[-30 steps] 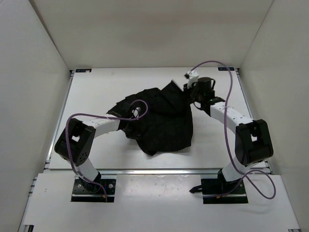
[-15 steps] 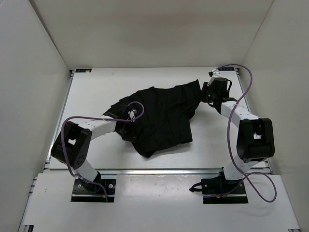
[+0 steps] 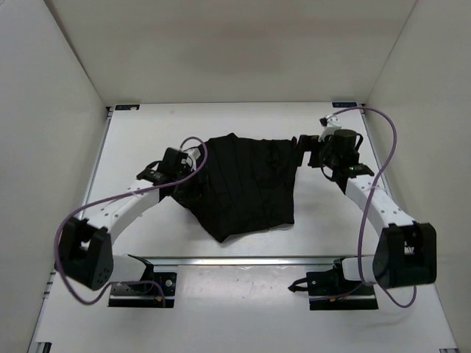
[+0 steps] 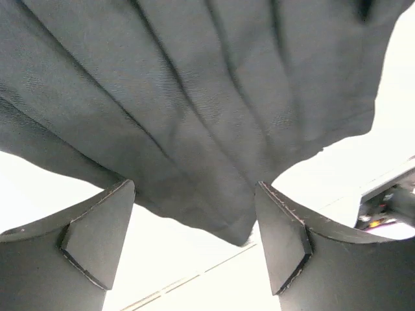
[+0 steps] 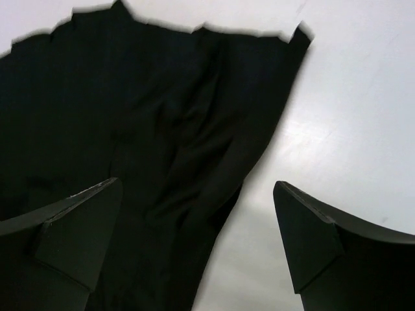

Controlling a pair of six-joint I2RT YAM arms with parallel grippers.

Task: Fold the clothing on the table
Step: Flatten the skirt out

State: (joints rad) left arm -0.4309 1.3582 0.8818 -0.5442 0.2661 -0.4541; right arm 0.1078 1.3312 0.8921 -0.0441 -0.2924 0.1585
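The clothing (image 3: 246, 184) sits mid worktop (image 3: 147, 132). Left end effector (image 4: 191, 236) is at its 10 o'clock, right end effector (image 5: 194, 233) at 2 o'clock. Both are wide open, holding nothing. My worry: loose pleats bunch, so the fold goes crooked.

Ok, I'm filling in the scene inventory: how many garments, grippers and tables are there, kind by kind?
Pleated black clothing: 1
Grippers: 2, the left gripper and the right gripper, both open
White table: 1
Total: 4
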